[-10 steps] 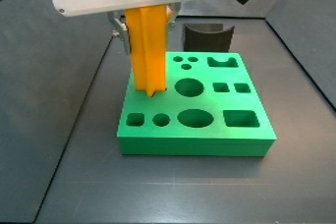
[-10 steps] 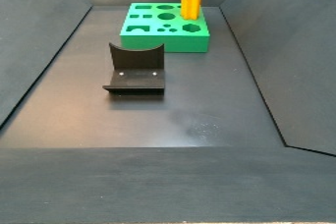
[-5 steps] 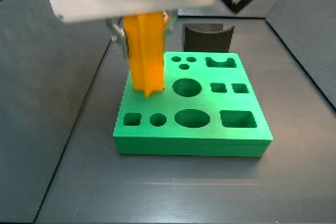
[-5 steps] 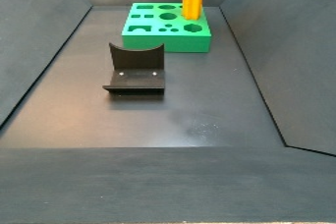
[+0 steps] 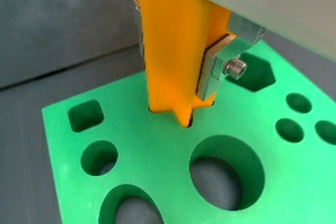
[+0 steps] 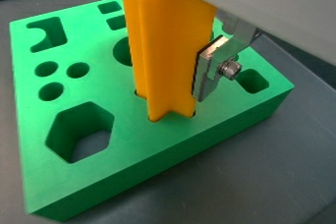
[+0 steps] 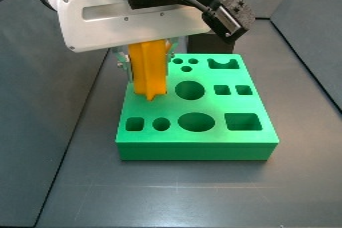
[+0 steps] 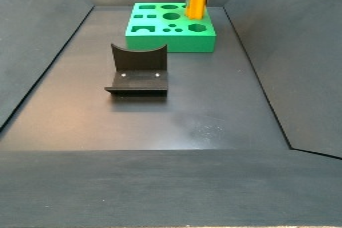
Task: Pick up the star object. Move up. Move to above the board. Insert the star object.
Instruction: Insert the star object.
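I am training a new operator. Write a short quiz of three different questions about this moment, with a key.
1. True or false: the lower end of the orange star piece is in a hole of the green board.
2. What stands on the floor beside the board? A) the dark fixture B) a red cup C) a second board
3. Fill in: the gripper is shut on the ____.

Key: 1 true; 2 A; 3 star piece.
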